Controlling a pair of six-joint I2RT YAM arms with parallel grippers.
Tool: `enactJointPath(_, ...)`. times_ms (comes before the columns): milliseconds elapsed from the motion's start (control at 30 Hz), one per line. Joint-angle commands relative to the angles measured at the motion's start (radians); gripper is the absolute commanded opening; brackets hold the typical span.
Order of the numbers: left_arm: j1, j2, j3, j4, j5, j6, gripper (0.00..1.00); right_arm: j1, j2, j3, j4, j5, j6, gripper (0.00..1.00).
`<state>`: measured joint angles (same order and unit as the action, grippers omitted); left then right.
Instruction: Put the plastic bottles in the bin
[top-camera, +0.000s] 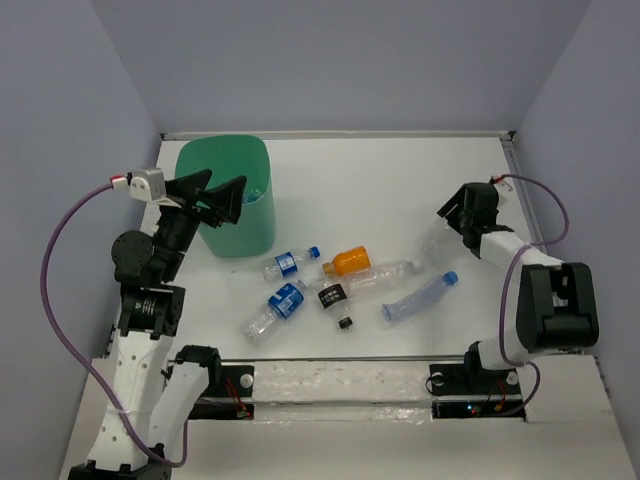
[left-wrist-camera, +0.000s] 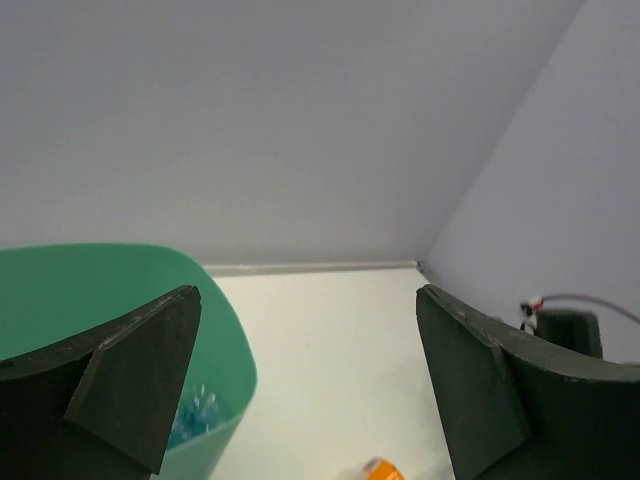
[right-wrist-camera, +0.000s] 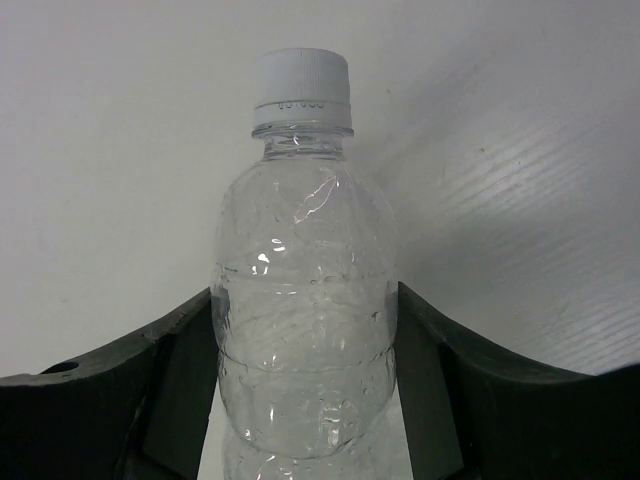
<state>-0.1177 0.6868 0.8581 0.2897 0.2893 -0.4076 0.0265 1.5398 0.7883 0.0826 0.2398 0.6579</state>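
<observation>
The mint-green bin (top-camera: 240, 225) stands at the back left. My left gripper (top-camera: 222, 190) hangs open and empty over its near rim; in the left wrist view the gripper (left-wrist-camera: 305, 330) frames the bin wall (left-wrist-camera: 100, 290), with a blue-labelled bottle (left-wrist-camera: 195, 410) inside. On the right, my right gripper (top-camera: 447, 215) is shut on a clear bottle (top-camera: 432, 240). The right wrist view shows both pads (right-wrist-camera: 180, 360) pressed against this white-capped bottle (right-wrist-camera: 300, 220). Several plastic bottles lie mid-table: two blue-labelled (top-camera: 288, 263) (top-camera: 276, 308), one orange (top-camera: 350, 262), one long and clear (top-camera: 385, 275), one black-labelled (top-camera: 333, 297), one bluish (top-camera: 420, 300).
A tiny black cap (top-camera: 345, 322) is on the black-labelled bottle. Grey walls close the table at the back and both sides. The orange bottle's end (left-wrist-camera: 380, 470) shows at the bottom of the left wrist view.
</observation>
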Motion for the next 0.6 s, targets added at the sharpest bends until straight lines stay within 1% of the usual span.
enactJointPath(0, -0.007, -0.113, -0.076, -0.159, 0.141, 0.052, 0.99, 0.018, -0.237, 0.005, 0.112, 0.05, -0.07, 0.5)
enactJointPath(67, -0.011, -0.15, -0.097, -0.161, 0.151, 0.065, 0.99, 0.068, -0.315, 0.009, 0.155, 0.076, -0.128, 0.45)
enactJointPath(100, -0.019, -0.167, -0.102, -0.162, 0.145, 0.069, 0.99, 0.104, -0.346, 0.021, 0.163, 0.09, -0.15, 0.44)
enactJointPath(133, -0.039, -0.193, -0.105, -0.161, 0.122, 0.07, 0.99, 0.183, -0.383, 0.064, 0.17, 0.12, -0.18, 0.44)
enactJointPath(167, -0.048, -0.205, -0.116, -0.156, 0.111, 0.067, 0.99, 0.226, -0.391, 0.092, 0.187, 0.13, -0.193, 0.44)
enactJointPath(200, -0.056, -0.216, -0.122, -0.15, 0.09, 0.066, 0.99, 0.268, -0.389, 0.121, 0.201, 0.133, -0.205, 0.44)
enactJointPath(233, -0.074, -0.237, -0.132, -0.147, 0.076, 0.07, 0.99, 0.355, -0.367, 0.187, 0.241, 0.133, -0.236, 0.44)
enactJointPath(267, -0.085, -0.245, -0.136, -0.15, 0.061, 0.088, 0.99, 0.393, -0.344, 0.225, 0.261, 0.133, -0.25, 0.45)
enactJointPath(300, -0.109, -0.268, -0.137, -0.168, 0.015, 0.102, 0.99, 0.467, -0.284, 0.309, 0.299, 0.122, -0.277, 0.45)
enactJointPath(333, -0.109, -0.279, -0.137, -0.181, -0.013, 0.113, 0.99, 0.467, -0.284, 0.31, 0.299, 0.115, -0.293, 0.45)
enactJointPath(367, -0.132, -0.291, -0.137, -0.191, -0.045, 0.124, 0.99, 0.527, -0.209, 0.4, 0.342, 0.105, -0.306, 0.45)
enactJointPath(400, -0.143, -0.318, -0.139, -0.201, -0.105, 0.142, 0.98, 0.55, -0.164, 0.451, 0.359, 0.069, -0.331, 0.46)
enactJointPath(467, -0.16, -0.354, -0.162, -0.205, -0.168, 0.148, 0.97, 0.587, -0.071, 0.564, 0.405, 0.02, -0.374, 0.46)
enactJointPath(500, -0.175, -0.371, -0.171, -0.207, -0.199, 0.147, 0.97, 0.628, 0.022, 0.692, 0.414, 0.003, -0.404, 0.47)
enactJointPath(533, -0.181, -0.394, -0.175, -0.222, -0.243, 0.153, 0.97, 0.647, 0.069, 0.753, 0.425, -0.02, -0.456, 0.47)
enactJointPath(567, -0.198, -0.4, -0.166, -0.237, -0.263, 0.159, 0.97, 0.662, 0.153, 0.81, 0.446, -0.04, -0.474, 0.47)
